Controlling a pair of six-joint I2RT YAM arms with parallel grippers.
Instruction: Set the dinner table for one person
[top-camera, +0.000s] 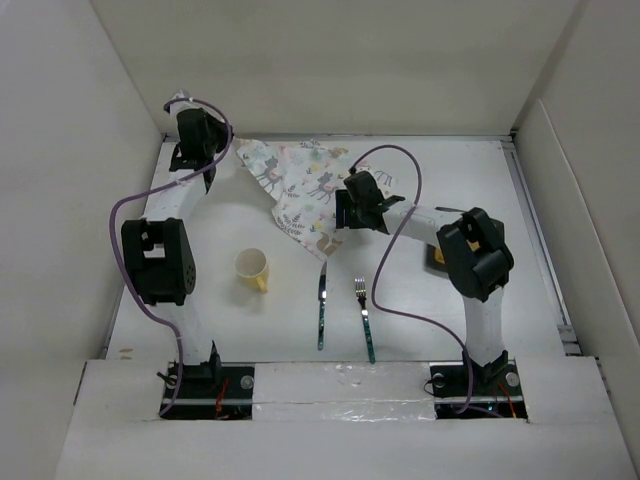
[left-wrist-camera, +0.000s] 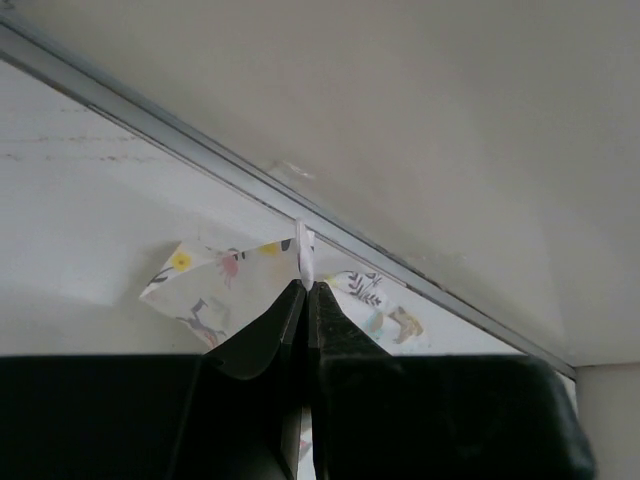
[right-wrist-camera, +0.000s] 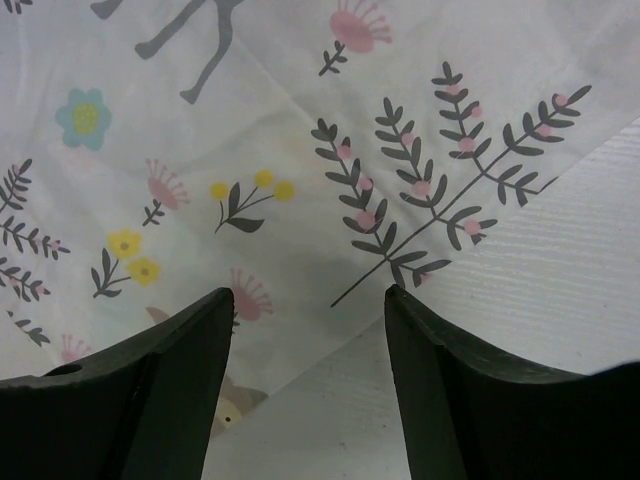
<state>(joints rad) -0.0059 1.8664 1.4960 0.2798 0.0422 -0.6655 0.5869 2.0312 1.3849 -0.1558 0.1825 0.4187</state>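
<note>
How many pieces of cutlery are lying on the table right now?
2. A knife lies near the front middle of the table; a fork lies just right of it. Others may be hidden beneath the arms.

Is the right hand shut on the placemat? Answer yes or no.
No, the right hand is open, its two tips standing wide apart over the placemat and gripping nothing.

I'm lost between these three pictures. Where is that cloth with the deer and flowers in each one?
Top external: the cloth is at upper centre, on the far part of the table.
Left wrist: cloth at centre, one edge pinched in the shut left gripper.
Right wrist: cloth fills the upper left, below the open right gripper.
Shared landmark: the white table under the cloth.
</note>
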